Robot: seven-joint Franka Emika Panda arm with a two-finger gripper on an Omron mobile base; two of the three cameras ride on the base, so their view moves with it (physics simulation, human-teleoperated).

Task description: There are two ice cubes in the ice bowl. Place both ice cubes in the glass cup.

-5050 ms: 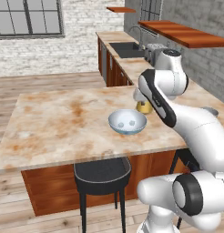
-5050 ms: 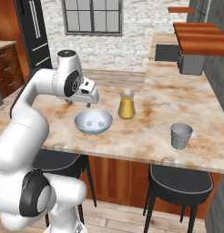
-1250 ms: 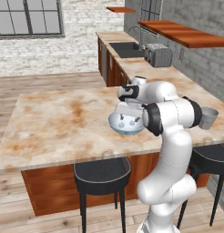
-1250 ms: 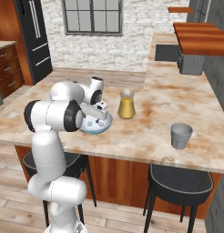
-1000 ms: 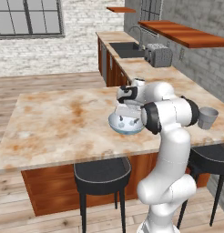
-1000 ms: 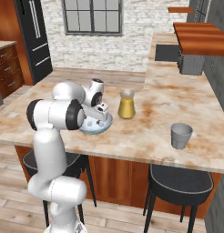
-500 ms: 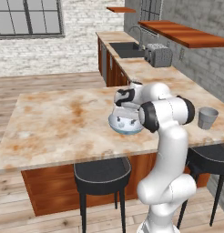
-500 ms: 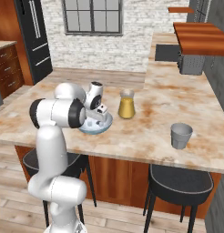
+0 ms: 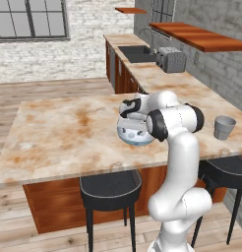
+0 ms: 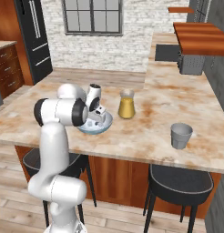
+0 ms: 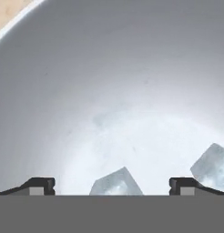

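Observation:
My gripper (image 11: pixel 112 185) reaches down into the ice bowl (image 11: pixel 86 82), open, its two dark fingertips (image 11: pixel 40 184) wide apart at the bottom of the hand view. One pale ice cube (image 11: pixel 116 183) lies between the tips on the bowl's floor. A second ice cube (image 11: pixel 211 161) rests to the right, outside the far tip. From the base views the hand (image 10: pixel 96 109) dips into the blue-grey ice bowl (image 10: pixel 104 126) (image 9: pixel 128 139) near the counter's middle. The grey glass cup (image 10: pixel 181 135) (image 9: pixel 224 127) stands well to the right, near the counter's front edge.
A clear vessel with amber liquid (image 10: pixel 126 104) stands just right of the bowl. Black stools (image 10: pixel 181 183) (image 9: pixel 110 184) sit under the counter's front edge. A toaster (image 9: pixel 171 59) and sink (image 9: pixel 135 52) are on the back counter.
The hand has sunk lower into the bowl over the last second. Five seconds ago the arm was raised above the bowl.

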